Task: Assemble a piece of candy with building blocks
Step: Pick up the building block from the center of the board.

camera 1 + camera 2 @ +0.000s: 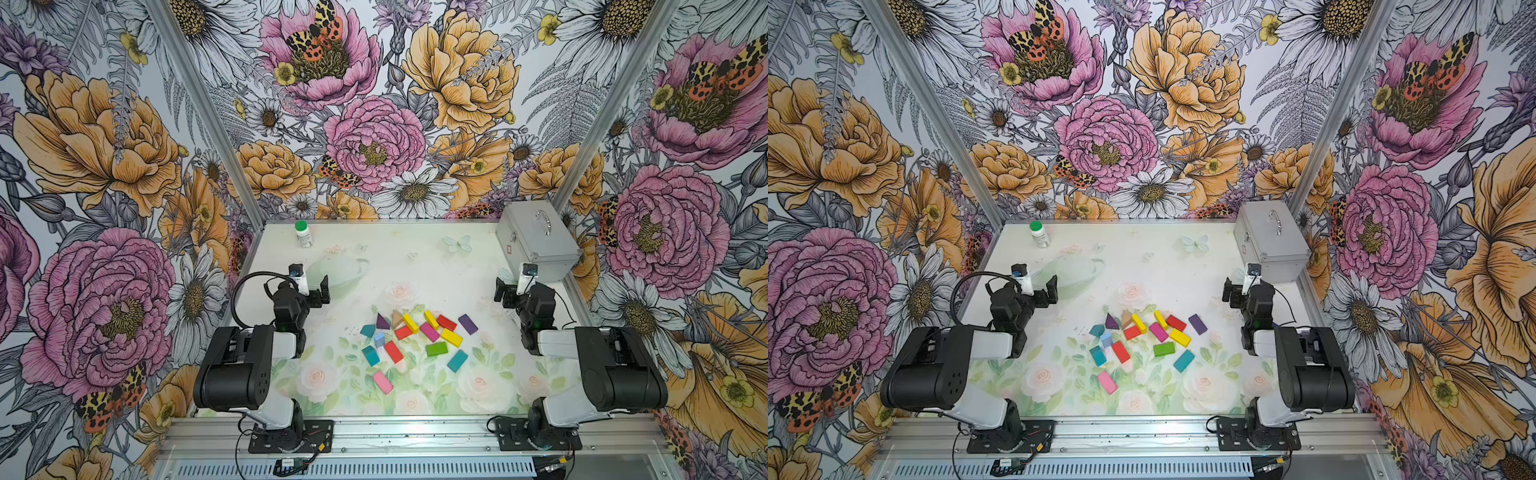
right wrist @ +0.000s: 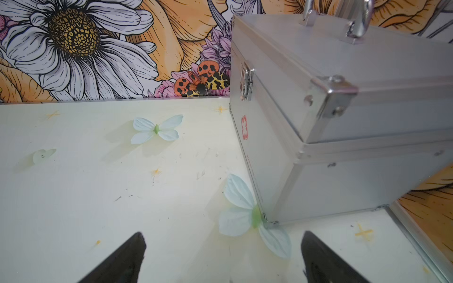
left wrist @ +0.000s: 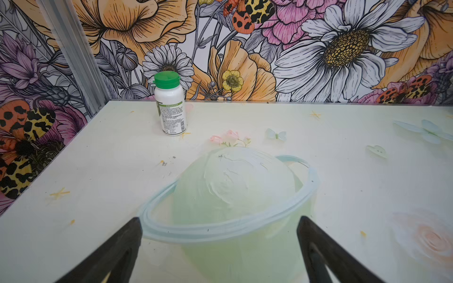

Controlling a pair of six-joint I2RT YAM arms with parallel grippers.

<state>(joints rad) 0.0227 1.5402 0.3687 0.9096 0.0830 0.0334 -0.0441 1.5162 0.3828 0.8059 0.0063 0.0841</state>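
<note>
Both arms' jaws stand open, empty; the building blocks (image 1: 417,338) lie scattered on the counter (image 1: 415,257), well apart from the silver case (image 1: 536,239), probably light, stiff, slick: pinch across flat sides.

A white bottle (image 3: 170,107) with a green cap (image 3: 167,79) stood upright on the pale table (image 3: 73,171), its printed label facing the camera. Close behind the bottle rose the flowered wall (image 3: 269,49), and off to the bottle's side, at the table's corner, an aluminium post (image 3: 71,54). Nearer the camera than the bottle, a pale green ringed planet (image 3: 235,186) was printed on the table. Small pink flowers (image 3: 229,138) were printed between bottle and planet, with a pale butterfly (image 3: 276,134) print beside them. Well apart from the bottle, the left gripper (image 3: 219,221) hovered over the planet's ring, its two black fingers (image 3: 127,242) spread wide.
</note>
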